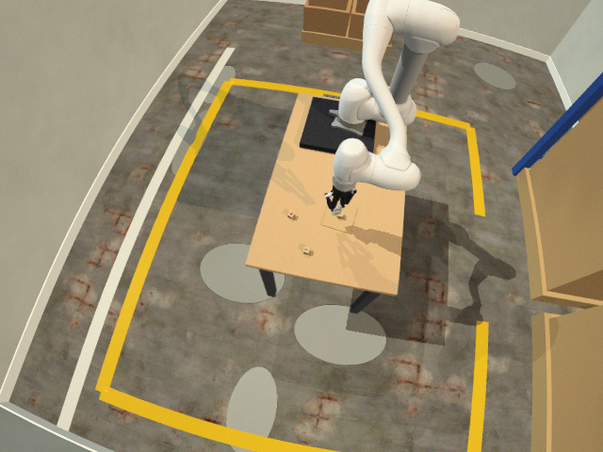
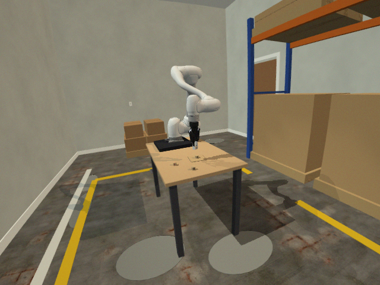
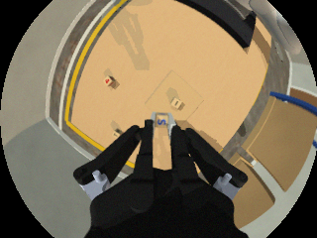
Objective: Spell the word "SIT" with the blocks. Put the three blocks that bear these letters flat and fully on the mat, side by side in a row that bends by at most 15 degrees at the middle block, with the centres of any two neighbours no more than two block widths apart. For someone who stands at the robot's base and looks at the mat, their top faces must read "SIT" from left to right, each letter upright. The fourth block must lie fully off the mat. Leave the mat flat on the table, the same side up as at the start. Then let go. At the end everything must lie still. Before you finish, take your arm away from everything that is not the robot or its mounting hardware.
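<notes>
My black two-fingered hand (image 3: 161, 134) grips a small pale wooden block (image 3: 161, 119), blue "S" on top, above the thin tan mat's (image 1: 351, 221) corner nearest the tan surface's (image 1: 277, 252) base end.

Top view high overhead, exterior view low and distant, wrist view looking down — all sharing the table (image 1: 369, 272).

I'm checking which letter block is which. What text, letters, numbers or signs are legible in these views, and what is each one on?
"S", blue: on the small pale block held in the black tool, wrist view.
Red mark on the wooden block left of the mat: too small to read.
Mark on the wooden block near the table's front: too small to read.
Mark on the block on the thin outlined mat: blurred, unreadable.
No other text anywhere.
</notes>
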Available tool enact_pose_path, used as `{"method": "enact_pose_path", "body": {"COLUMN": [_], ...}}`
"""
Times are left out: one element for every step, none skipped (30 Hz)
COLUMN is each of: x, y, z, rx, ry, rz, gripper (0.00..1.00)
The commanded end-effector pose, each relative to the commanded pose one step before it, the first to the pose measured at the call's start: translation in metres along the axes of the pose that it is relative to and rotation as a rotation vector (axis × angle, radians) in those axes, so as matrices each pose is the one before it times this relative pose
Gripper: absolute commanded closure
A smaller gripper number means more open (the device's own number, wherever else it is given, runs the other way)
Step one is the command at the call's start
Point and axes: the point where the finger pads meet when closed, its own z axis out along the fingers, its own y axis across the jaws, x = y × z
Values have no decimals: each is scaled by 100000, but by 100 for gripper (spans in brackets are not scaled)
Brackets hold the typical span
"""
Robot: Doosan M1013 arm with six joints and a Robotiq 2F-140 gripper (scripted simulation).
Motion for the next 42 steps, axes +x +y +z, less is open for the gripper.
{"method": "enact_pose_path", "body": {"x": [-7, -33, -42, -50, -58, -66, 0, 0, -200, -63, -63, -100, -118, -117, -127, -131, -138, -148, -149, -161, -160, -173, -176, 0, 0, -254, -223, -189, -153, -118, -84, -75, -54, -29, -11, -2, 0, 0, 0, 0, 0, 0], "y": [987, 255, 260, 258, 255, 256, 0, 0, 692, 162, 152, 229, 249, 227, 229, 220, 215, 217, 203, 207, 192, 195, 187, 0, 0, 253, 204, 160, 122, 89, 61, 53, 37, 20, 8, 1, 0, 0, 0, 0, 0, 0], "z": [-34, -3, -3, -3, -3, -3, 0, 0, -6, -1, -1, -2, -2, -1, -1, -1, -1, -1, 0, 0, 0, 0, 0, 0, 0, 1, 1, 1, 1, 1, 1, 1, 0, 0, 0, 0, 0, 0, 0, 0, 0, 0], "rx": [-547, 1, 1, 1, 1, 1, 0, 0, 1, 0, 0, 0, 0, 0, 0, 0, 0, 0, 0, 0, 0, 0, 0, 0, 0, 0, 0, 0, 0, 0, 0, 0, 0, 0, 0, 0, 0, 0, 0, 0, 0, 0], "ry": [-407, 0, 0, 0, 1, 1, 0, 0, 2, 0, 0, 1, 1, 1, 1, 1, 1, 1, 1, 1, 1, 1, 1, 0, 0, 1, 1, 1, 1, 1, 0, 0, 0, 0, 0, 0, 0, 0, 0, 0, 0, 0], "rz": [-13932, -3523, -3607, -3607, -3586, -3637, 0, 0, -9934, -2407, -2275, -3456, -3818, -3544, -3643, -3565, -3556, -3664, -3520, -3667, -3511, -3650, -3604, 0, 0, -5043, -4262, -3498, -2767, -2084, -1466, -1305, -932, -501, -193, -29, 0, 0, 0, 0, 0, 0], "gripper": [87, 87, 87, 87, 87, 87, 87, 87, 87, 87, 87, 87, 87, 87, 87, 87, 87, 87, 87, 87, 87, 87, 87, 87, 87, 87, 87, 87, 87, 87, 87, 87, 87, 87, 87, 87, 87, 87, 87, 87, 87, 87]}}
